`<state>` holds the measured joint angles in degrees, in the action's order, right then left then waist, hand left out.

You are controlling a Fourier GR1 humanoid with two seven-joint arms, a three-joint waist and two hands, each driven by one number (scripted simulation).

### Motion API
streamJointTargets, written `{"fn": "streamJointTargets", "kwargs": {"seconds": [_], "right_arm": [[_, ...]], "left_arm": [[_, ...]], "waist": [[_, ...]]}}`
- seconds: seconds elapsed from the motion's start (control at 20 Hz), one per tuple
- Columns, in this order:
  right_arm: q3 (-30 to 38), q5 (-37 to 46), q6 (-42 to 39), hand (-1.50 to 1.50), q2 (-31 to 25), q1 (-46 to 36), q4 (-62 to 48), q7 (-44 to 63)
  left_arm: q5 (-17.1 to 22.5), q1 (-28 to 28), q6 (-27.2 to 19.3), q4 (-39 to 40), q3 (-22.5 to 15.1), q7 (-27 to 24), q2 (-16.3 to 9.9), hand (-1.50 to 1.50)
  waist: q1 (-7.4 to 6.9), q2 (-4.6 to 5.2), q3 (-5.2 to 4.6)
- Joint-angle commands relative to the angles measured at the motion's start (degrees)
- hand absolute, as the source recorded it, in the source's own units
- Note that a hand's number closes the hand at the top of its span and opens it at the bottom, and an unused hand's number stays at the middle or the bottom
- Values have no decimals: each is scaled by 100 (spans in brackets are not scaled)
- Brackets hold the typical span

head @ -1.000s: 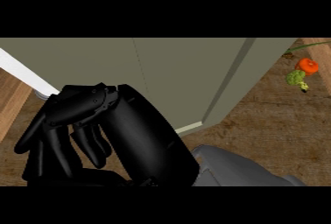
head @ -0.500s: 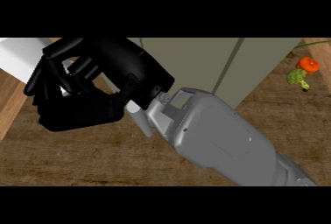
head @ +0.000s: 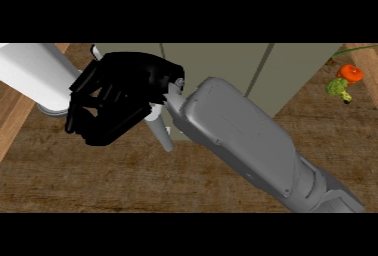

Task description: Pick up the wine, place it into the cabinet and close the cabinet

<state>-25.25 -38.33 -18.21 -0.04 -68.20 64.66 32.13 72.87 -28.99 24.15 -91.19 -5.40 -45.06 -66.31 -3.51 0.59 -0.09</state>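
My right hand (head: 122, 97) is stretched out from the lower right on its grey forearm (head: 244, 140). It shows in front of the grey-green cabinet (head: 221, 65) at the top of the view. Its fingers are relaxed and slightly bent, with nothing held between them. They lie beside a white cylinder (head: 37, 75) at the upper left. A thin white edge (head: 162, 132) pokes out below the hand. No wine bottle shows; the hand and forearm hide part of the cabinet's front.
The wooden counter (head: 111, 180) fills the lower part of the view. An orange and green vegetable (head: 344, 82) lies at the far right, beside the cabinet. A lighter wooden strip (head: 15, 112) runs along the left edge.
My right hand has moved up and away from me towards the cabinet, and the forearm has stretched far into view. The white cylinder at the left now shows more.
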Motion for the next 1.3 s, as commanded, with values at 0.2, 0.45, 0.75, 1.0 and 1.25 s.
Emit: {"fn": "streamJointTargets", "kwargs": {"seconds": [0.2,0.45,0.75,1.0,1.25], "right_arm": [[83,-871,-787,150,4,-475,-1433,-530],[532,-911,-1323,150,4,-542,-1995,-796],[767,-884,-1458,150,-114,-524,-2491,-1031],[931,-517,-1301,150,-554,-640,-2814,-1555],[1109,-181,-700,150,-848,-543,-2570,-2085]], "left_arm": [[-35,51,426,146,390,152,212,-150],[-181,-20,613,305,570,289,430,-150],[-103,-78,583,263,832,558,478,-150],[-302,-65,641,300,849,561,611,-150],[-331,15,439,205,835,641,728,-150]], "waist": [[35,-8,3],[122,-23,5],[131,-24,7],[51,12,-1],[179,4,-3]]}}
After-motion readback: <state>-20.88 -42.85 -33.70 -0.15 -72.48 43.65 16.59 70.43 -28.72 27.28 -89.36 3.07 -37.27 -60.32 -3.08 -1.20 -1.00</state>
